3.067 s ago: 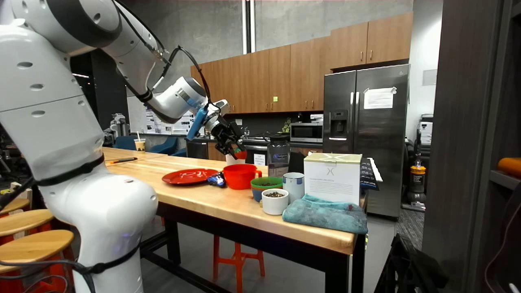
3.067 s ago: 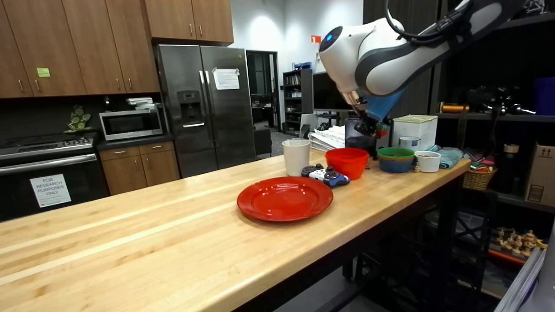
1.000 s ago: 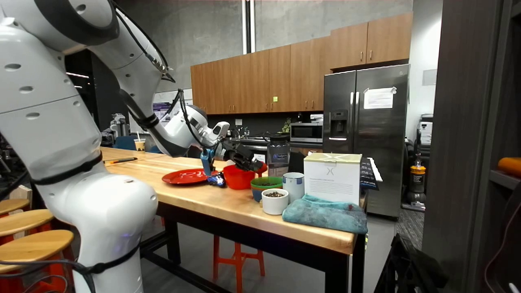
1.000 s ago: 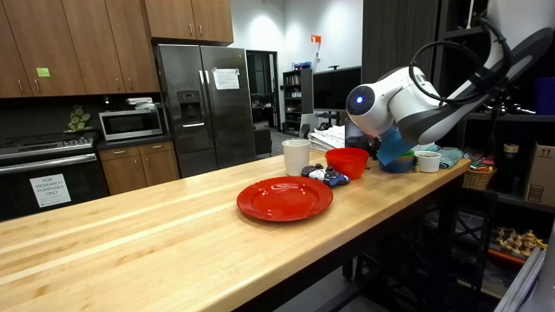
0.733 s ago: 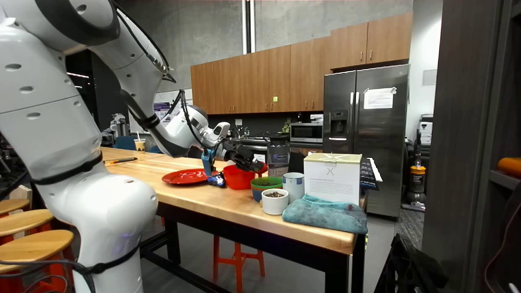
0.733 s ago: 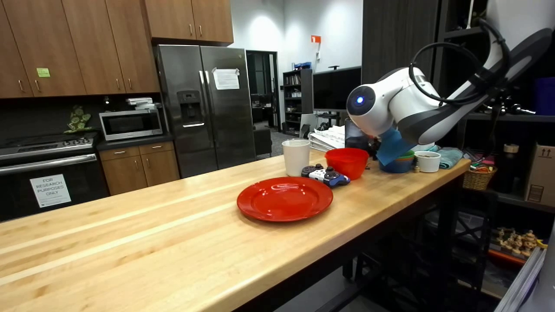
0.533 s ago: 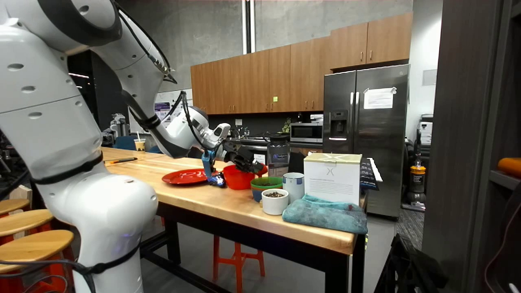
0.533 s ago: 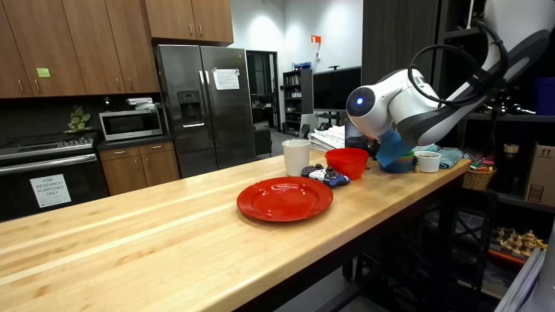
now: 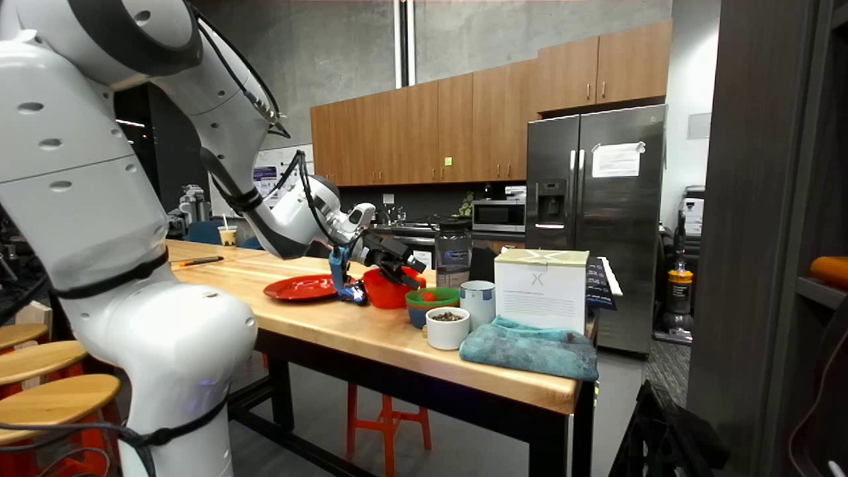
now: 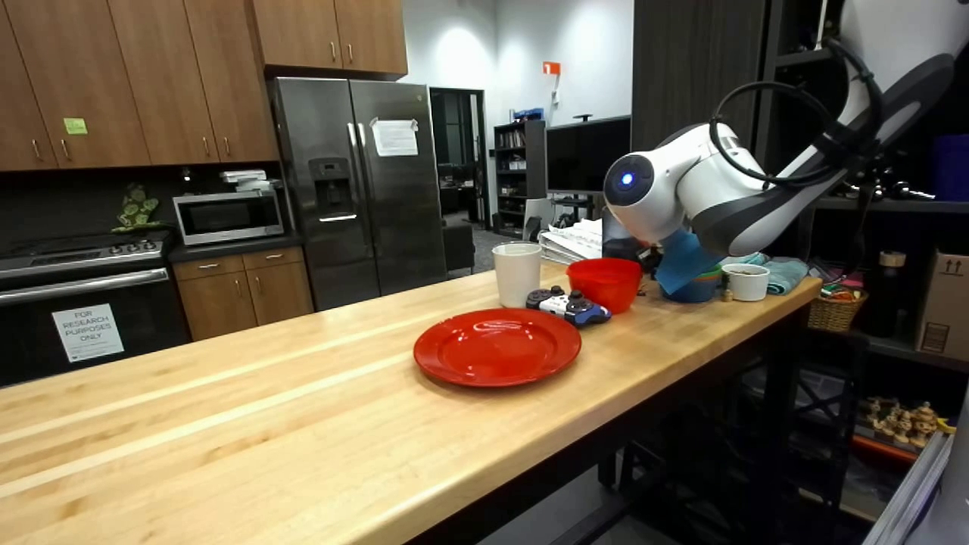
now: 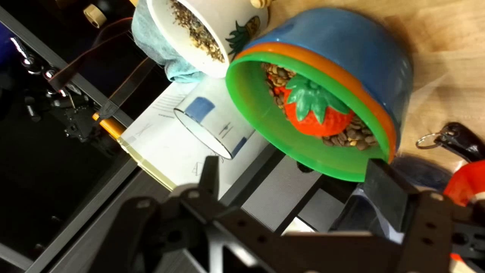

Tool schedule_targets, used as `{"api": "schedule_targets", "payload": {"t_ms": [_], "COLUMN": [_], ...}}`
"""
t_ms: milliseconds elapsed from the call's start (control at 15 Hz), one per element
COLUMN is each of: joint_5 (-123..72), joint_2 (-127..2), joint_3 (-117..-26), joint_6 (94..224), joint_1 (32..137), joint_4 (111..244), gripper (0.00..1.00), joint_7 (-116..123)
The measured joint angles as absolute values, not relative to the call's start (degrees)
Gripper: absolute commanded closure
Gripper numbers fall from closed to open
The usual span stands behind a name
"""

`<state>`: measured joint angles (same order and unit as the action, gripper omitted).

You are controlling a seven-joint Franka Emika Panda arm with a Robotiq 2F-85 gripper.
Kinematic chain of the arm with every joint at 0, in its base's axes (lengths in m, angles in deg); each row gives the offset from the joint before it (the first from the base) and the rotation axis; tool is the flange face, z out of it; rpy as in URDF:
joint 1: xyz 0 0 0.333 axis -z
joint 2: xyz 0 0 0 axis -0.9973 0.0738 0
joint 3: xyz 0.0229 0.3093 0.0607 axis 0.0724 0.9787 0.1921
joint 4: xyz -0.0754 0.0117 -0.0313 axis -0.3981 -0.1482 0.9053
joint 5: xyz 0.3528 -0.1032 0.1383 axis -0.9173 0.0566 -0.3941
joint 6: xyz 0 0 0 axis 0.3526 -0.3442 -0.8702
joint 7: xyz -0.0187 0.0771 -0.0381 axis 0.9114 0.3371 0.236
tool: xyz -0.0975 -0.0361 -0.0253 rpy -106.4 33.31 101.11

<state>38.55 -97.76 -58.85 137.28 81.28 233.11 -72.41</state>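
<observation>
My gripper [image 11: 297,185] stands open, its two fingers wide apart with nothing between them. A red toy strawberry with green leaves [image 11: 322,123] rests among brown beans inside the green bowl [image 11: 273,131]. That bowl tops a stack with an orange rim and a blue bowl [image 11: 352,41] beneath. In the wrist view one fingertip overlaps the green rim; whether it touches I cannot tell. In an exterior view the gripper [image 9: 419,275] slants down just above the bowl stack, beside the red cup [image 9: 384,293]. In another exterior view the arm and blue flap hide the fingers.
Close by are a white cup of dried bits [image 9: 448,334], a blue-patched mug [image 9: 478,301], a white box [image 9: 540,295], a teal cloth [image 9: 530,352] and a bottle [image 9: 454,255]. A game controller [image 10: 568,305], red plate [image 10: 497,348] and white tumbler [image 10: 518,274] stand further along.
Earlier the gripper carried the strawberry and moved across and down to the bowls. In the last half second the jaws opened, and the strawberry dropped into the green bowl.
</observation>
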Motion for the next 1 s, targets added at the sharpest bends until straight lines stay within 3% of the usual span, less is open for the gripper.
{"api": "schedule_targets", "payload": {"t_ms": [1000], "joint_5": [33.4], "joint_2": [-98.0], "joint_3": [-59.8], "joint_6": [138.9], "joint_1": [80.3], "joint_4": [224.5], "gripper": [0.0], "joint_7": [-58.7]}}
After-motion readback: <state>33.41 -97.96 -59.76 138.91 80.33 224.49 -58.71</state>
